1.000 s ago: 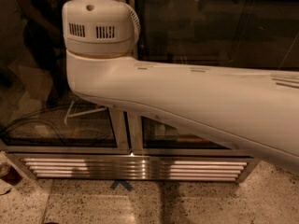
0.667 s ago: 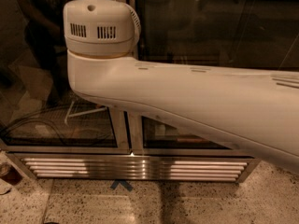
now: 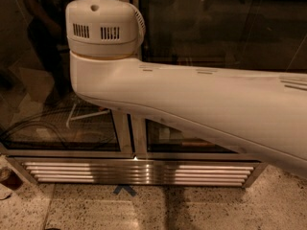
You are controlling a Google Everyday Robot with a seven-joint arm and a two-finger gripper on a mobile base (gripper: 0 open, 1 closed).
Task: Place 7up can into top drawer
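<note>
- Filling my feed from 10 o'clock down to 4 o'clock, the robot's white arm [image 3: 192, 104] blocks most of the view, its vented joint housing [image 3: 103, 28] capping the upper left.
- Nothing I can see has changed from a second ago: arm and background sit exactly as they did, so by my reading the task has not advanced in that time.
- The gripper is out of sight (where, I cannot say); I cannot tell whether it is open, closed or carrying anything.
- The 7up can is nowhere in view, and neither is the top drawer, so I cannot say whether the can is already in hand.
- Behind the arm stand dark glass doors [image 3: 211, 28], with a slatted metal grille [image 3: 139, 171] at 6 o'clock and a blue tape mark [image 3: 124, 189] on the speckled floor [image 3: 192, 210] just below it.
- My judgement: the placing is not yet under way, and the drawer must first come into sight.
</note>
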